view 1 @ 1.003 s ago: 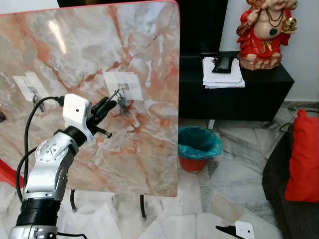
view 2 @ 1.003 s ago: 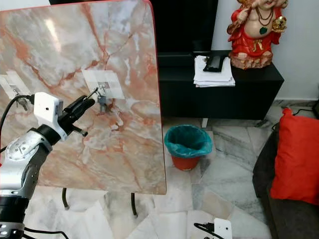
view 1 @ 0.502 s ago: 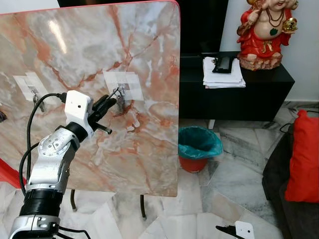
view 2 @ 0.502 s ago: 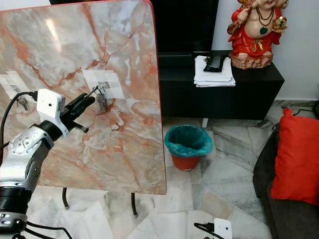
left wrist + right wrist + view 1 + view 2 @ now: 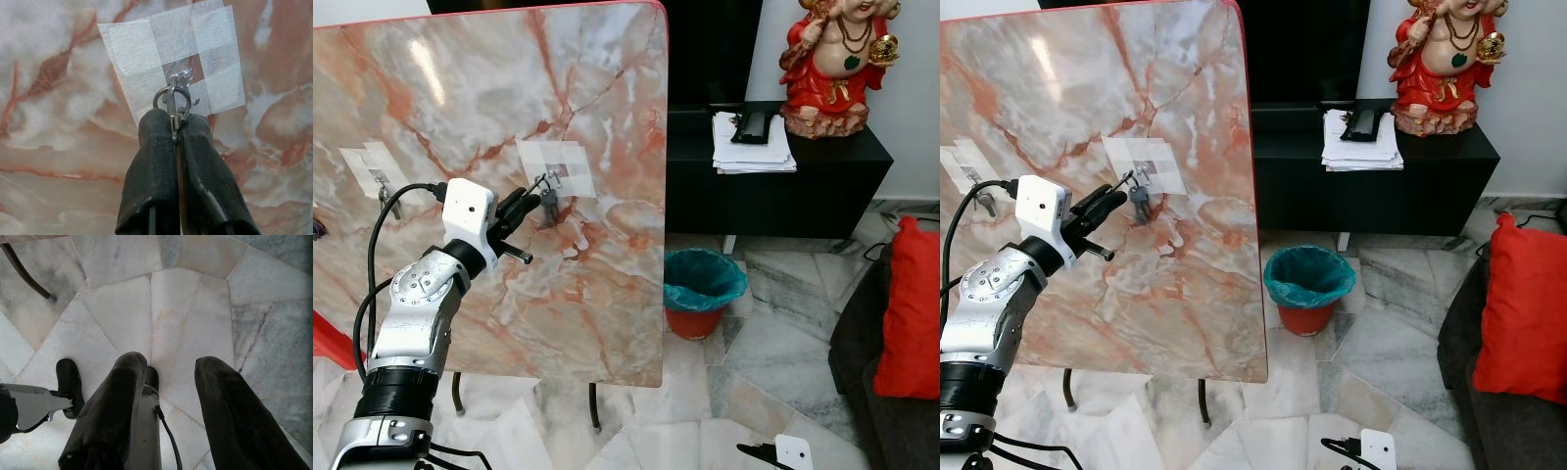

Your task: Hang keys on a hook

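While pinched shut in the left gripper, keys are held at the hook | frame centre | right gripper is spread open, empty

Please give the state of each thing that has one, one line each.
Left end effector: shut on keys, at the hook.
Keys: gripped, ring at the hook.
Hook: taped to the marble board.
Right end effector: open, idle above the floor.
Bin: upright, lined, no lid.

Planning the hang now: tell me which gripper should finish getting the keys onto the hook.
Left. The left gripper is shut on the keys, its fingertips right at the taped hook on the marble board. The right gripper hangs open, pointing at the floor tiles, far from the hook.
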Available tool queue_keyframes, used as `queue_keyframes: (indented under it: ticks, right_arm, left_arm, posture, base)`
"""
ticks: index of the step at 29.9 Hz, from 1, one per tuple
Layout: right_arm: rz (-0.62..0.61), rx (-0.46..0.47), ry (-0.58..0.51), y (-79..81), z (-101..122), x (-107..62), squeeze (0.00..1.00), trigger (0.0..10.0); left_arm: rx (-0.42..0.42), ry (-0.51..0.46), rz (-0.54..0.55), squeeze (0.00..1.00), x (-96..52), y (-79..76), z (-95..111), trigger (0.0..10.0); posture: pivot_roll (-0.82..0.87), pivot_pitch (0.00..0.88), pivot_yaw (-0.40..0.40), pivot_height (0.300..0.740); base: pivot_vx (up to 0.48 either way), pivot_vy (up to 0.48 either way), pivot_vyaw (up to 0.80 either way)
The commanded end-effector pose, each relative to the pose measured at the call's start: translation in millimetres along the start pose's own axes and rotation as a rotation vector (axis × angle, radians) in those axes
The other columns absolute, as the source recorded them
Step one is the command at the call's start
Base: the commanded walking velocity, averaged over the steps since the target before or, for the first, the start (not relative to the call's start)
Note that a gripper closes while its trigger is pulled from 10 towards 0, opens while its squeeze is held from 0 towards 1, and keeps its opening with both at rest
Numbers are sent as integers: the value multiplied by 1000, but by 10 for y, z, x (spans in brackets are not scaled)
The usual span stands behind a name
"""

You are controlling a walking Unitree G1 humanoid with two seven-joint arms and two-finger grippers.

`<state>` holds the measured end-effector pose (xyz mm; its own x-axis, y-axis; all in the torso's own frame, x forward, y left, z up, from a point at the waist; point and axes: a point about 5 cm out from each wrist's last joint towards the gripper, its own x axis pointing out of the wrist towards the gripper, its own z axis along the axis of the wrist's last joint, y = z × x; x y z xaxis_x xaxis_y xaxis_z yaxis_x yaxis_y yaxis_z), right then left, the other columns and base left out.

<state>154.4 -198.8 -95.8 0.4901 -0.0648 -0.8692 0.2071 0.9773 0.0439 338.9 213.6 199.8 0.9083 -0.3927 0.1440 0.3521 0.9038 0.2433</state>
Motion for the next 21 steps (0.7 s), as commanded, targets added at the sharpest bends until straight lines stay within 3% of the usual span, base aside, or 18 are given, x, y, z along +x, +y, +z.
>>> queue_keyframes:
  ticks: [1,11,21]
  right_arm:
    - [4,-2,7,18,-13,1,0,10000]
    - [8,-9,6,21,-5,2,0,10000]
    - [8,-8,6,22,-5,2,0,10000]
  left_arm:
    - [30,-34,8,0,-36,70,92,10000]
    - [40,6,-38,0,-179,68,44,10000]
    - [37,9,-81,0,-172,-7,58,10000]
  posture:
    - [35,3,47,740]
    - [43,0,45,740]
    - [42,0,45,740]
  base:
    - [0,0,0]
    - [0,0,0]
    - [0,0,0]
